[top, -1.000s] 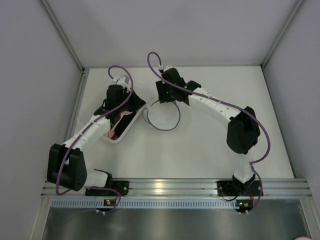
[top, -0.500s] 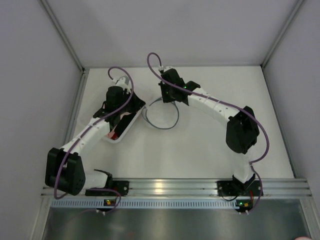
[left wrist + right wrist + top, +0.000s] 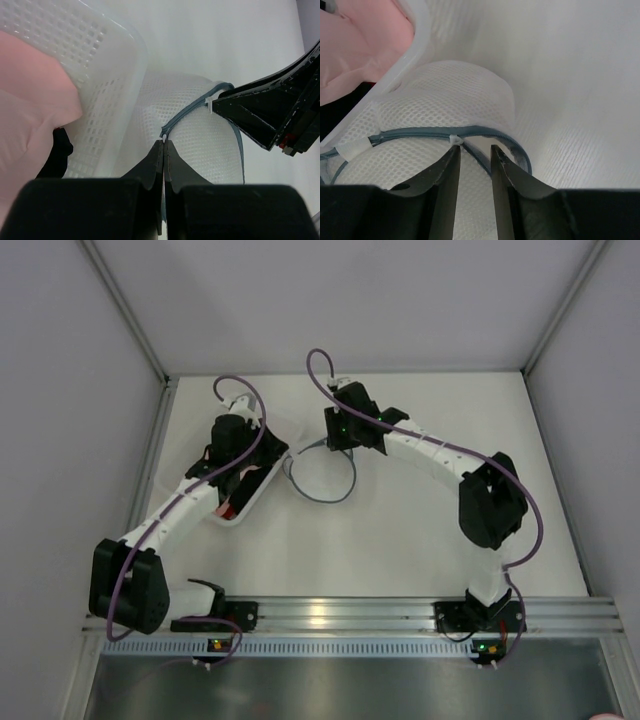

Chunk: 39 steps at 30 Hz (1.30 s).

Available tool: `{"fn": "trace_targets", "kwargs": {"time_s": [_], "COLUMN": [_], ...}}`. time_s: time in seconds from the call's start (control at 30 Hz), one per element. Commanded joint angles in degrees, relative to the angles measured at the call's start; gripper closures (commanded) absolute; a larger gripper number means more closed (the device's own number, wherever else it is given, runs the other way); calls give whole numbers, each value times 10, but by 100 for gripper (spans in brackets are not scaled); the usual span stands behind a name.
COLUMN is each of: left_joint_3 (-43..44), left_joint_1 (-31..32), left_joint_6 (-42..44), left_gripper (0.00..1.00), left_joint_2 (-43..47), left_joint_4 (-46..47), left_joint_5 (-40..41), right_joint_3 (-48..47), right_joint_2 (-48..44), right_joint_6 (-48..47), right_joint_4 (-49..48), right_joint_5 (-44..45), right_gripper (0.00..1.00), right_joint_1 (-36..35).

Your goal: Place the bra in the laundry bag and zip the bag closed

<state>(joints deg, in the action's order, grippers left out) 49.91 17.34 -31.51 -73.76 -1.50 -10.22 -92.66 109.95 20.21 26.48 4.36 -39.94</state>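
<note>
Two grippers on the zip: one anchors, one lines up on the pull.
Left gripper [image 3: 164, 150] is pinched shut on the laundry bag [image 3: 200, 130] at the left end of its dark rim. We read that as an anchor, so the mesh can't bunch when the slider runs. Right gripper [image 3: 475, 155] has its jaws slightly apart, straddling the zip [image 3: 410, 133], with the white pull [image 3: 454, 138] at one fingertip, not clamped. The bag lies on the table right against the clear bin [image 3: 100, 75], which holds the pink cloth [image 3: 35, 100]. We can't see the bra on its own, but the bag domes up white, so we judge it's inside. The track past the pull looks split, so the zip isn't fully closed.
</note>
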Motion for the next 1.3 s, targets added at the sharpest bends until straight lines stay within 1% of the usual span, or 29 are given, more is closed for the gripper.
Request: {"fn": "trace_targets", "kwargs": {"time_s": [0.0, 0.03, 0.07, 0.1, 0.2, 0.27, 0.33, 0.4, 0.43, 0.53, 0.6, 0.67, 0.7, 0.83, 0.87, 1.0, 1.2, 1.27], "left_joint_3": [-1, -1, -2, -2, -3, -3, -4, -3, -3, -5, -4, -4, -4, -5, -5, -6, -9, -10], "left_joint_1": [3, 4, 6, 7, 17, 20, 22, 22, 23, 23, 23, 23, 23, 23, 22, 22, 23, 23], "left_joint_6": [5, 5, 6, 7, 11, 13, 14, 15, 15, 16, 15, 16, 16, 16, 15, 13, 11, 9], "left_gripper": [100, 100, 100, 100, 100, 100, 100, 100, 100, 100, 100, 100, 100, 100, 100, 100, 100, 100], "left_joint_2": [15, 14, 15, 14, 14, 14, 15, 15, 15, 17, 17, 16, 17, 20, 20, 20, 24, 27], "left_joint_4": [35, 35, 36, 37, 39, 39, 39, 39, 39, 39, 39, 40, 40, 40, 40, 42, 42, 41], "left_joint_5": [-6, -8, -8, -9, -8, -5, -2, -2, -1, 4, 4, 3, 4, 5, 5, 3, 2, 3], "right_joint_3": [6, 6, 6, 4, -5, -15, -30, -38, -42, -43, -43, -46, -50, -68, -69, -64, -71, -73], "right_joint_2": [-46, -45, -41, -39, -29, -24, -16, -11, -6, -4, -4, -1, 1, 3, 3, 4, 24, 25], "right_joint_6": [8, 8, 8, 9, 10, 5, 0, 0, 0, -3, -6, -6, -5, 18, 28, 32, 29, 29], "right_joint_4": [-65, -70, -72, -72, -73, -72, -58, -43, -40, -29, -27, -24, -20, 6, 8, 8, 22, 19], "right_joint_5": [-40, -56, -59, -61, -67, -66, -47, -28, -21, -1, 6, 6, 4, -4, -5, 11, 35, 40], "right_gripper": [67, 64, 57, 55, 52, 52, 52, 57, 64, 75, 79, 79, 76, 46, 44, 43, 50, 53], "right_joint_1": [2, 3, 2, 2, 0, -3, -9, -15, -15, -14, -14, -15, -15, -14, -14, -23, -39, -40]}}
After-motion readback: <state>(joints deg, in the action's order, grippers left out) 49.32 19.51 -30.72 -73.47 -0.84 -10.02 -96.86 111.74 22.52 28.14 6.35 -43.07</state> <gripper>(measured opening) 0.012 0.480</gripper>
